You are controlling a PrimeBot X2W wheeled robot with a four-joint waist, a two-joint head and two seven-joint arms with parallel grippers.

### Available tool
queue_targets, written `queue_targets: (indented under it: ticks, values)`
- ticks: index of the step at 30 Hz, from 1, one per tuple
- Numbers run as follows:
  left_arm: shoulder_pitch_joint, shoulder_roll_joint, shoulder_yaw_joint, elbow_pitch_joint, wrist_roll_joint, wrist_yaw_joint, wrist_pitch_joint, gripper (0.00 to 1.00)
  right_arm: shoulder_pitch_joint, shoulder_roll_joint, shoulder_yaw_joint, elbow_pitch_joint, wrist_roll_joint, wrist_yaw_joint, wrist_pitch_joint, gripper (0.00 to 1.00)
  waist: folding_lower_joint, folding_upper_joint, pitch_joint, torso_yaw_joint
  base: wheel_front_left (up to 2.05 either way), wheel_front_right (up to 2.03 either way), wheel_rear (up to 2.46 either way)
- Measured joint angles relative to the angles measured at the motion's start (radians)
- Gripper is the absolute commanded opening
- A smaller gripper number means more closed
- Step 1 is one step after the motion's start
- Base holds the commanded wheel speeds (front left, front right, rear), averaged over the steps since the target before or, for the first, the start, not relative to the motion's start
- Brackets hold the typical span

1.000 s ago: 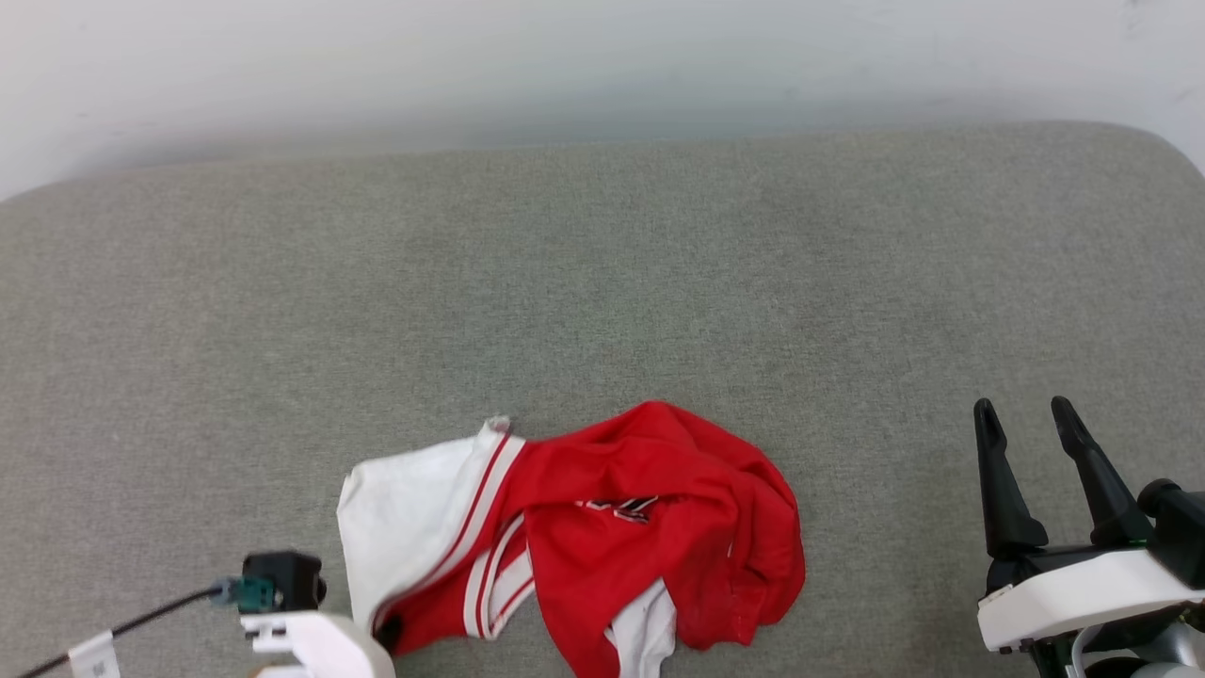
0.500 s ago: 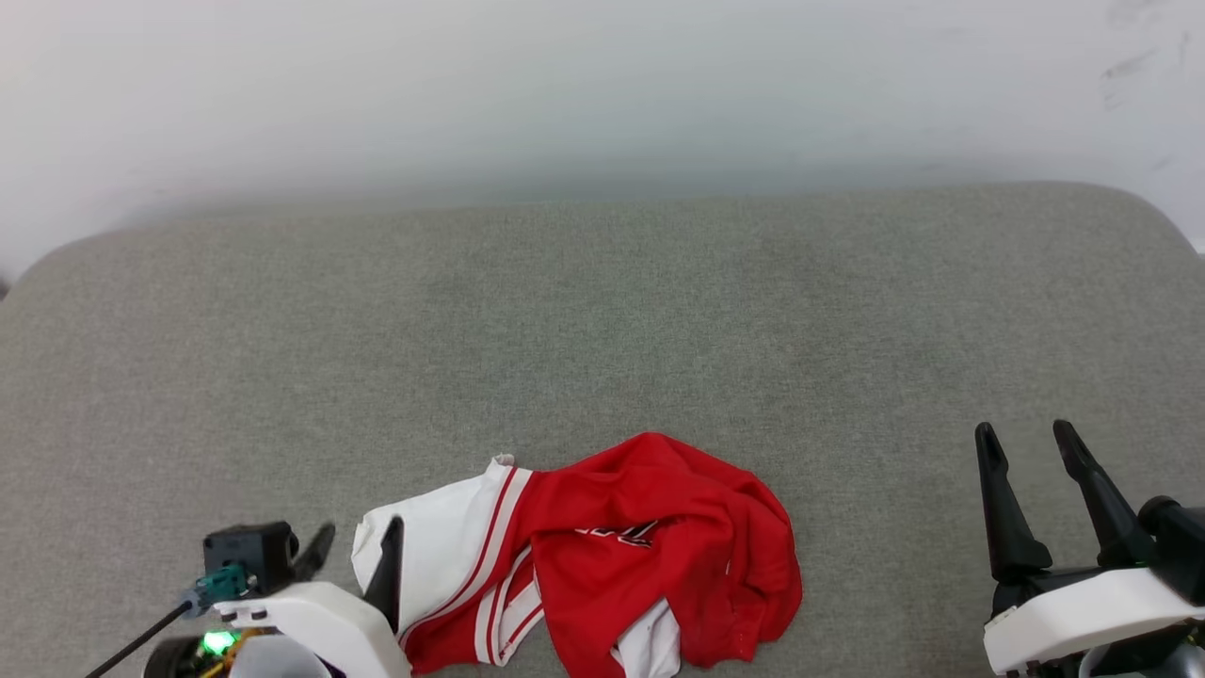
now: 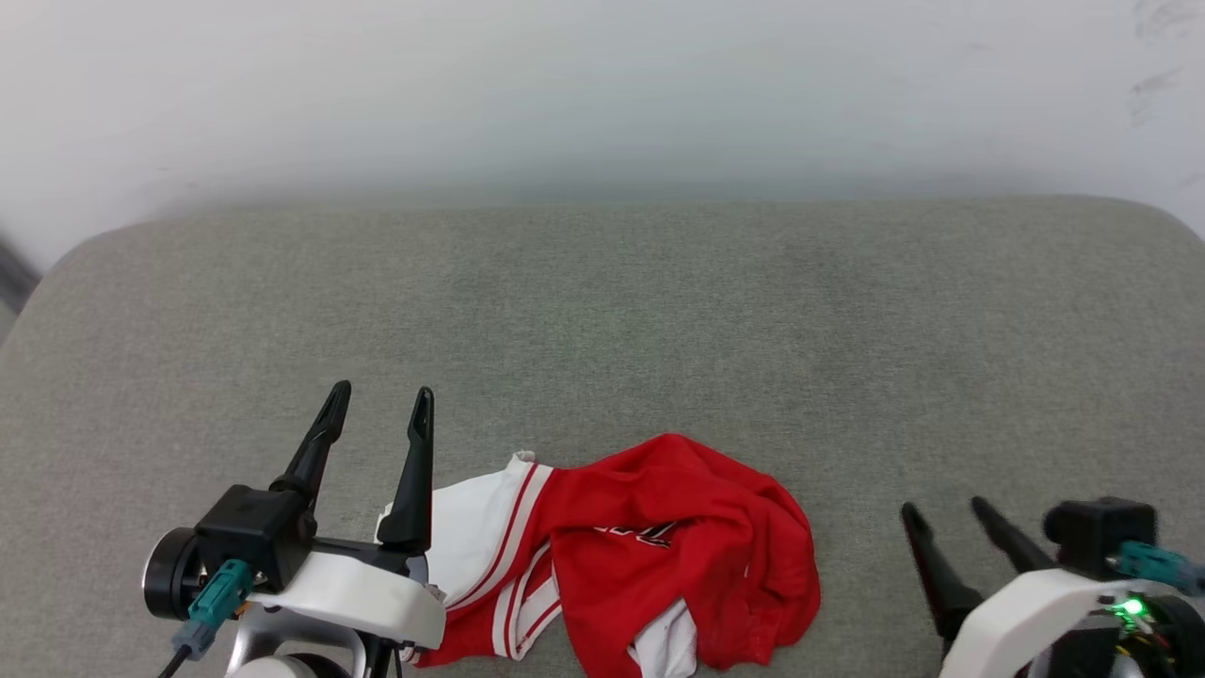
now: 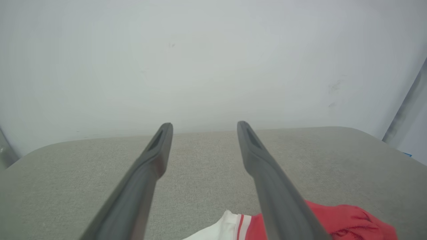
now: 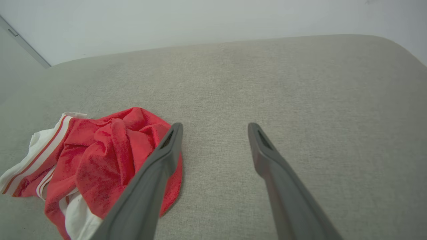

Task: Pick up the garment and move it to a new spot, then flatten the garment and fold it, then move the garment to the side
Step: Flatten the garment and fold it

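Currently, item by item:

Left gripper: stands with both dark fingers spread well apart. Holds nothing in the gap. Points forward over the grey cushion toward the pale wall. Sits at the white-sleeve end of the garment. Overlaps the sleeve edge with its inner finger in the head view; contact with the cloth cannot be told. Crosses in front of the red cloth with the same finger in the left wrist view.

Right gripper: likewise stands spread, fingers apart, nothing pinched between them. Sits off the red end of the garment, clear of it in the head view, with bare cushion between. Covers part of the red edge with one finger in the right wrist view.

Garment: lies crumpled in a loose heap on the near part of the cushion, between the two grippers. Shows a bright red body bunched into folds, with a white sleeve spread toward the left gripper. Carries red-and-white striped trim along the sleeve edge. Shows a sliver of black, white-edged print in one fold, and a white patch at the near edge.
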State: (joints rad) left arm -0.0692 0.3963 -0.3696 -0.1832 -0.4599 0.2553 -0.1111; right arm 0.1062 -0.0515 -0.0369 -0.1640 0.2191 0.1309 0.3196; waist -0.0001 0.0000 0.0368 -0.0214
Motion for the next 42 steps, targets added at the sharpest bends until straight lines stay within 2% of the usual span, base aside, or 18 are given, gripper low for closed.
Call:
queue_targets:
  ticks: [3,6,10,19,20,21,22,23,24,29,34,38,42]
  values:
    - [-0.001,-0.002,-0.011,-0.025,0.012,0.005,-0.007,1.0,-0.011,-0.004,0.068,-0.005,0.0,0.0,0.144,1.0,0.0,0.0,0.006,0.025,0.0,0.0,0.0]
    - [-0.004,-0.006,-0.023,-0.051,0.026,0.01,-0.006,1.0,-0.03,-0.044,0.134,-0.009,0.031,0.0,0.267,1.0,0.0,0.0,0.012,0.056,0.0,0.0,0.0]
    - [-0.016,-0.018,-0.038,-0.07,0.033,0.012,-0.007,1.0,-0.069,-0.097,0.204,0.0,0.064,0.0,0.375,1.0,0.0,0.0,0.024,0.101,0.0,0.0,0.0]
    - [-0.033,-0.037,-0.045,-0.041,0.022,0.004,-0.033,1.0,-0.166,-0.16,0.289,0.095,0.117,0.0,0.437,1.0,0.0,0.0,0.073,0.182,0.0,0.0,0.0]
    - [-0.035,-0.04,-0.045,-0.037,0.018,0.003,-0.034,1.0,-0.172,-0.165,0.289,0.103,0.114,0.0,0.438,0.97,0.0,0.0,0.079,0.187,0.0,0.0,0.0]
    - [-0.035,-0.041,-0.046,-0.033,0.016,0.003,-0.035,1.0,-0.178,-0.169,0.289,0.109,0.114,0.0,0.439,0.4,0.0,0.0,0.083,0.191,0.0,0.0,0.0]
    - [-0.035,-0.042,-0.045,-0.03,0.015,0.003,-0.04,1.0,-0.185,-0.17,0.288,0.11,0.117,0.0,0.439,0.11,0.0,0.0,0.088,0.195,0.0,0.0,0.0]
    - [-0.036,-0.044,-0.044,-0.029,0.015,0.003,-0.043,1.0,-0.195,-0.174,0.288,0.109,0.116,0.0,0.439,0.0,0.0001,0.0,0.093,0.197,0.0,0.0,0.0]
    - [-0.04,-0.048,-0.043,-0.025,0.015,0.003,-0.051,1.0,-0.232,-0.205,0.272,0.099,0.113,0.0,0.446,0.0,0.0,0.0,0.106,0.2,0.0,0.0,0.0]
    - [-0.062,-0.057,-0.044,-0.026,0.015,0.003,-0.061,1.0,-0.347,-0.276,0.244,0.091,0.106,0.0,0.453,0.0,0.0,0.0,0.133,0.202,0.0,0.0,0.0]
    - [-0.096,-0.07,-0.057,-0.025,0.016,-0.008,-0.072,1.0,-0.541,-0.356,0.246,0.154,0.102,0.0,0.424,0.0,0.0001,0.0,0.178,0.209,0.0,0.0,0.0]
    - [-0.134,-0.093,-0.076,-0.013,0.018,-0.025,-0.086,1.0,-0.699,-0.394,0.27,0.232,0.105,0.001,0.383,0.0,0.0001,0.0,0.226,0.228,0.0,0.0,0.0]
    - [-0.172,-0.116,-0.088,0.005,0.019,-0.039,-0.1,1.0,-0.823,-0.399,0.313,0.33,0.117,0.001,0.328,0.0,0.0002,0.0,0.276,0.251,0.0,0.0,0.0]
